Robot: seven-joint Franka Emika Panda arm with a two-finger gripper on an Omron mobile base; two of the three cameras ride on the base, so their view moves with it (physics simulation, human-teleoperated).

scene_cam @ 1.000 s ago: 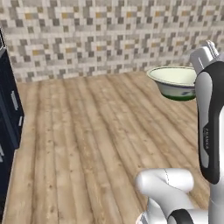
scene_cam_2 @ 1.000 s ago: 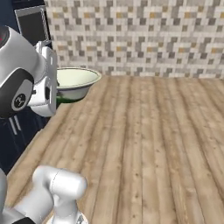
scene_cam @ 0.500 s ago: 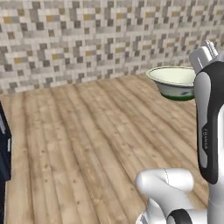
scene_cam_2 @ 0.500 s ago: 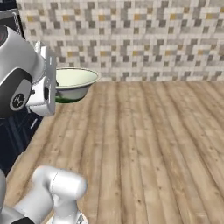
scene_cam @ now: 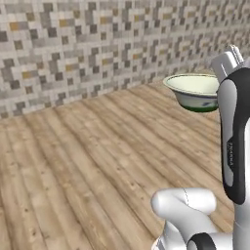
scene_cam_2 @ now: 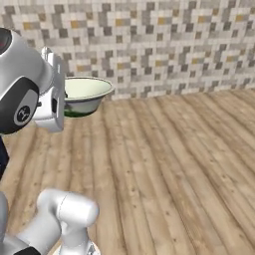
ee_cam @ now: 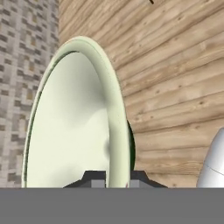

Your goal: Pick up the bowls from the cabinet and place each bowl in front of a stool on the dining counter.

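So right now it's basically a carry leg: the gripper has its jaws pinched tight on the rim of the cream-and-green bowl, one finger inside the wall and one outside, and the bowl is up in the air over the wood plank floor with the mosaic tile wall behind it. From the base cameras the bowl sits roughly level, mouth up, sticking out sideways from the hand, well clear of the floor and the wall. My take on doing this bit well: a rim pinch on a wide bowl is a lopsided hold, so keep the wrist steady and don't swing fast while the base drives, or the bowl could pivot in the fingers. Keep it level until the dining counter comes into sight, then set it down flat in front of a stool. As for contents, the bowl looks empty, just a smooth pale inside with nothing in it.
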